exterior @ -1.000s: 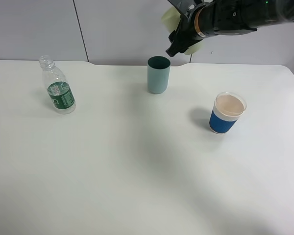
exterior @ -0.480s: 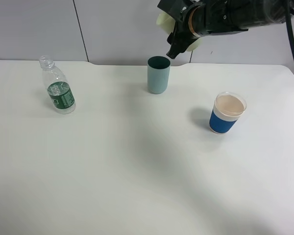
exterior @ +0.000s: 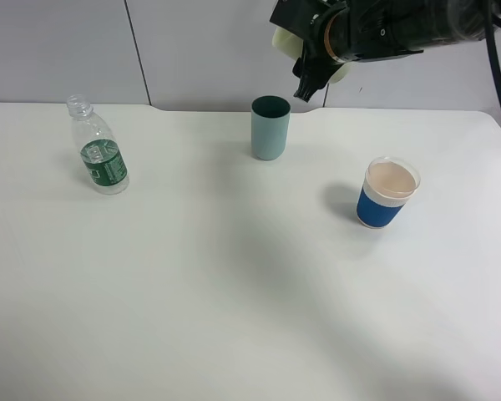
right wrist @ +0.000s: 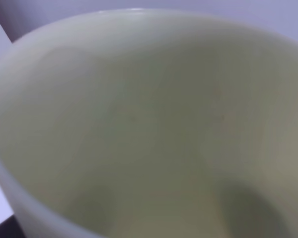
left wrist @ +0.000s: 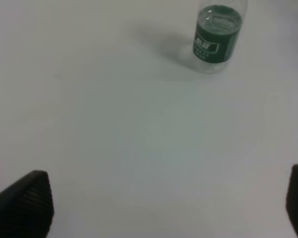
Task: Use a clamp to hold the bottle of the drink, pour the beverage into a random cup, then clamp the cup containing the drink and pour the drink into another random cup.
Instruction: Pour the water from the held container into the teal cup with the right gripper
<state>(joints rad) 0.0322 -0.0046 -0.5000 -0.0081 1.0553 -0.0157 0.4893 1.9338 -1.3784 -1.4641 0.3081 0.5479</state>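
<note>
A clear uncapped bottle (exterior: 100, 154) with a green label stands upright at the far left of the table; it also shows in the left wrist view (left wrist: 218, 34). A teal cup (exterior: 270, 127) stands at the back middle. A blue cup with a white rim (exterior: 387, 194) stands to the right. My right gripper (exterior: 313, 63) is shut on a pale yellow cup (exterior: 282, 39), held tilted high above and just right of the teal cup. The right wrist view shows only this cup's inside (right wrist: 149, 124). My left gripper (left wrist: 161, 208) is open and empty, well short of the bottle.
The white table (exterior: 234, 284) meets a grey panelled wall (exterior: 192, 50) at the back. The left arm is out of the exterior view.
My right gripper has turned with the pale yellow cup and shifted slightly right, staying above the teal cup. The bottle and both standing cups have not moved.
</note>
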